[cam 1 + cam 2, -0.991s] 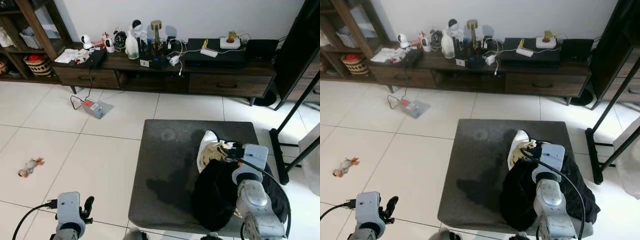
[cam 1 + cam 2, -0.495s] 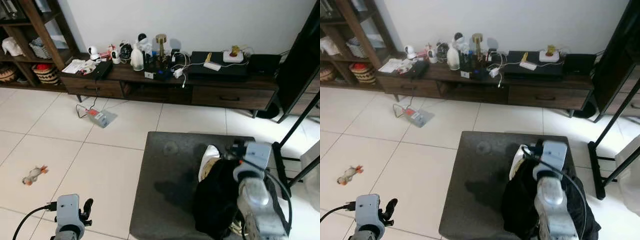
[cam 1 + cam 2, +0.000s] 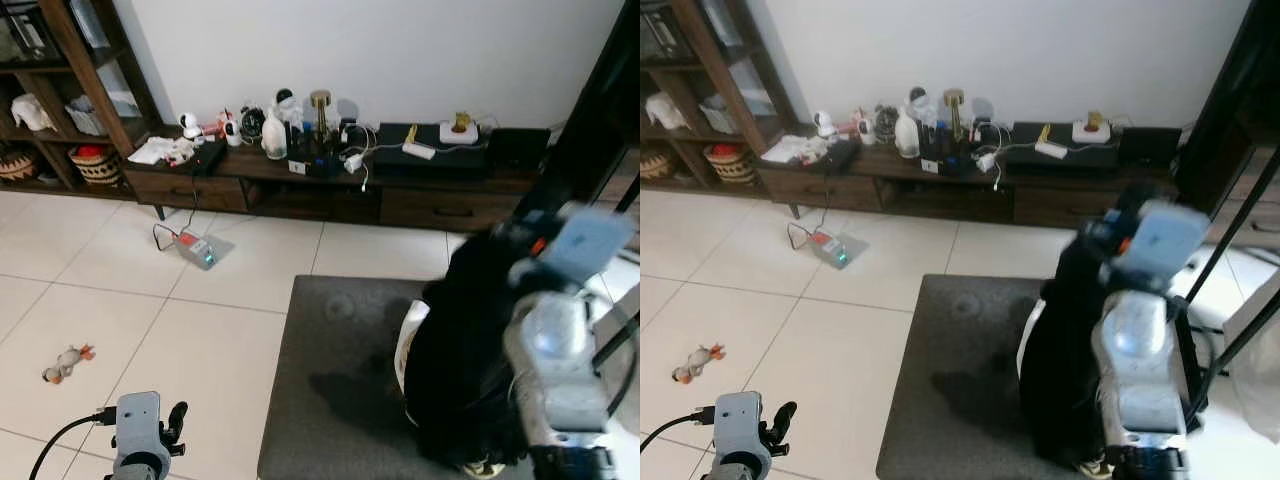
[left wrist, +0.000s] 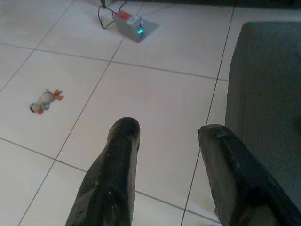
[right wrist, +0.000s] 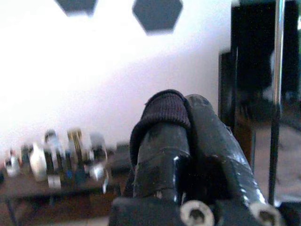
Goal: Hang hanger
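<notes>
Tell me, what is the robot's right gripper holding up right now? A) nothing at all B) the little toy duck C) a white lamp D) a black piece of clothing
D: the right gripper is shut on a black garment, which hangs from it above the grey ottoman.

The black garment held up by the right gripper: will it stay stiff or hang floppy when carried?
Probably floppy: the black fabric garment drapes straight down from the right gripper toward the grey padded ottoman. It likely swings while moving, and looks light, since two closed fingers hold it.
</notes>
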### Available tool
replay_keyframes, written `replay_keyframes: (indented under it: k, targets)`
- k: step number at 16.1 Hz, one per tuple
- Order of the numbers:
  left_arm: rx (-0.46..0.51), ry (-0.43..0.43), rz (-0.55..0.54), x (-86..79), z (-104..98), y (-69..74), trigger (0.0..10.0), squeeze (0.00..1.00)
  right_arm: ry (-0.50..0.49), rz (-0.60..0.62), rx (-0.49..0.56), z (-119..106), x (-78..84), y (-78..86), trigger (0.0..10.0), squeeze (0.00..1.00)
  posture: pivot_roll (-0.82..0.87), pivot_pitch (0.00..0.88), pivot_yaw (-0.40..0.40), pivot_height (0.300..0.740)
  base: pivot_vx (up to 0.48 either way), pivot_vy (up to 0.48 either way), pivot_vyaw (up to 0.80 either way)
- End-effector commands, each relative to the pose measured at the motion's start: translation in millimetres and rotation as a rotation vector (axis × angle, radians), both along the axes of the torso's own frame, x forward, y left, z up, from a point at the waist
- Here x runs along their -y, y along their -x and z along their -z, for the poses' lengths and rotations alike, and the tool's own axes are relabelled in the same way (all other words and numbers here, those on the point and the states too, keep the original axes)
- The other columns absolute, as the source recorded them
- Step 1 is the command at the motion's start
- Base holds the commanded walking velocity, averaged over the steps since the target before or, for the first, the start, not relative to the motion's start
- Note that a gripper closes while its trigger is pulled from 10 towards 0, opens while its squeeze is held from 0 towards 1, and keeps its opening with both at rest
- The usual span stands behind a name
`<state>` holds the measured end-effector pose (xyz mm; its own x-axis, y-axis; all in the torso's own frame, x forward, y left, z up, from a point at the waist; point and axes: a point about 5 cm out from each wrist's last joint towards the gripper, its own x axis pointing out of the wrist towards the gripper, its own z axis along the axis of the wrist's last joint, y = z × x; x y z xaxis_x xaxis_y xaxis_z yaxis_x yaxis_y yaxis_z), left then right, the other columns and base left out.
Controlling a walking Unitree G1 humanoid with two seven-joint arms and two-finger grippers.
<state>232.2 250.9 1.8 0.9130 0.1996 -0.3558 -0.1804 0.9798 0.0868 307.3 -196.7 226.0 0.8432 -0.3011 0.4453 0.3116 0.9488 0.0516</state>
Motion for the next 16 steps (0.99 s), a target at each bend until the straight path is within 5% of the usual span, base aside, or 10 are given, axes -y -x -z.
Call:
replay_keyframes:
  k: [1, 3, 6, 9, 11, 16]
  targets:
    - [-0.010, 0.003, -0.008, -2.0, 3, 2.0, 10.0, 0.00, 0.024, 0.003, 0.074, -21, -1.5, 4.4, 10.0, 0.00, 0.06, 0.068, 0.054, 0.740, 0.000, 0.000, 0.00]
    - [-0.009, 0.007, -0.004, -1.6, 4, 2.0, 10.0, 0.00, -0.031, 0.083, 0.041, -19, 17.2, 8.2, 10.0, 0.00, 0.05, 0.064, 0.051, 0.740, 0.000, 0.000, 0.00]
    - [-0.019, 0.013, 0.005, 0.9, 7, 3.5, 10.0, 0.00, -0.209, 0.226, -0.589, 114, 44.5, 13.9, 10.0, 0.00, 0.06, 0.064, 0.051, 0.740, 0.000, 0.000, 0.00]
    - [-0.021, 0.015, 0.008, 0.7, 8, 4.6, 10.0, 0.00, -0.413, 0.258, -0.794, 177, 50.6, 37.3, 10.0, 0.00, 0.07, 0.088, 0.060, 0.740, 0.000, 0.000, 0.00]
    - [-0.022, 0.014, 0.008, -0.3, 7, 5.6, 10.0, 0.00, -0.396, 0.234, -0.765, 170, 48.2, 33.3, 10.0, 0.00, 0.07, 0.098, 0.063, 0.740, 0.000, 0.000, 0.00]
    - [-0.011, 0.006, 0.027, -1.8, 1, 1.7, 10.0, 0.00, 0.019, -0.168, -0.743, 150, -6.1, 0.8, 10.0, 0.00, 0.08, 0.127, 0.068, 0.740, 0.000, 0.000, 0.00]
